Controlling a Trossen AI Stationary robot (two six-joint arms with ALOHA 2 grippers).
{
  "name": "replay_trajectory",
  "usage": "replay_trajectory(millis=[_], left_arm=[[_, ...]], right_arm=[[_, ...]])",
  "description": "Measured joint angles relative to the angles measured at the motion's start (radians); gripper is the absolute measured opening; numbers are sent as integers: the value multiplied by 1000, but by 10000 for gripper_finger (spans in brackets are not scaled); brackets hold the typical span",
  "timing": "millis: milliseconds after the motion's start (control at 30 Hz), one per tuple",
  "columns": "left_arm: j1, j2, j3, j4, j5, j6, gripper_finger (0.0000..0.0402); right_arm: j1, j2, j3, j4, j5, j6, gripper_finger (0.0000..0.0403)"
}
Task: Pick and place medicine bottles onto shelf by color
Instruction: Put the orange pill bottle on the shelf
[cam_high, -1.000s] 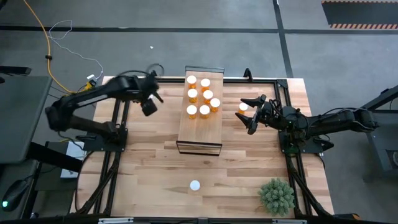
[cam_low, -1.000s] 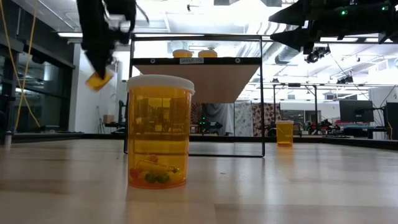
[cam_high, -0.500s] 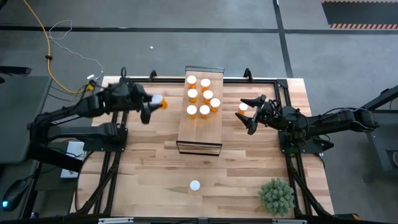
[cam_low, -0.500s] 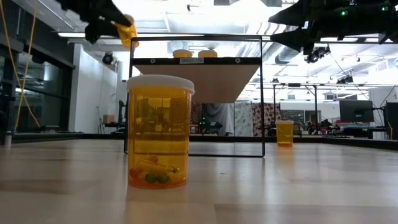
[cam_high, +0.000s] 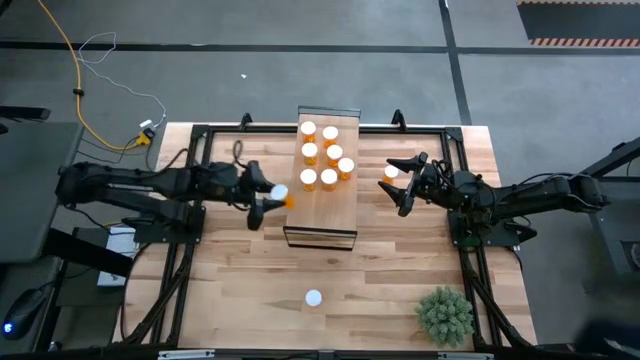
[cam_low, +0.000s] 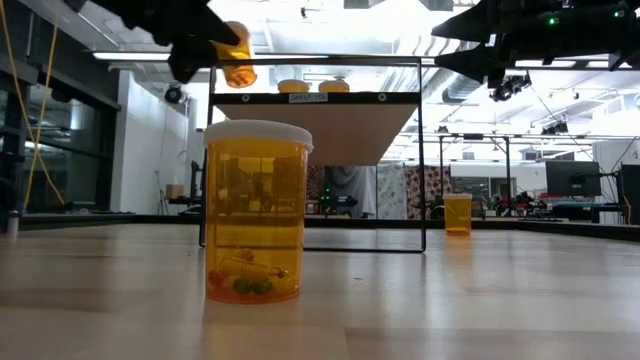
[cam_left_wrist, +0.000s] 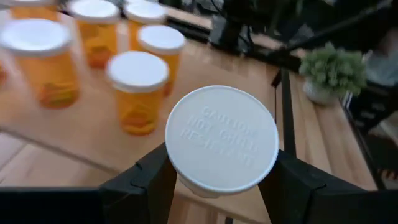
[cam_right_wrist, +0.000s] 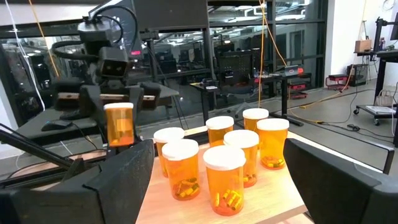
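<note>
7 bottles (cam_high: 326, 155) on shelf (cam_high: 321, 212); 1 clamped in left pincer (cam_high: 268, 199).

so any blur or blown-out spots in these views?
Left wrist view: the orange white-capped bottles on the shelf are motion-smeared, while the held bottle's white cap stays sharp. Low view: ceiling lights glare, leaving the left gripper a silhouette.

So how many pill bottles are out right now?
10 bottles: seven standing on the shelf, one held in the left end effector beside it, one on the table at the open right end effector, one alone near the table's front.
</note>
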Motion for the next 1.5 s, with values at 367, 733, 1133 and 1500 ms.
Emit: replay_trajectory(millis=[367, 733, 1133, 1500], left_arm=[[-31, 285, 163, -30, -17, 110, 186], [-43, 322, 176, -45, -28, 223, 187], [-62, 321, 218, -79, -107, 275, 265], [-68, 289, 393, -272, -125, 225, 294]], right_arm=[[0, 0, 0, -1, 2, 0, 349], [0, 0, 0, -6, 2, 0, 349], [0, 0, 0, -7, 1, 0, 349], [0, 0, 0, -7, 1, 0, 349]])
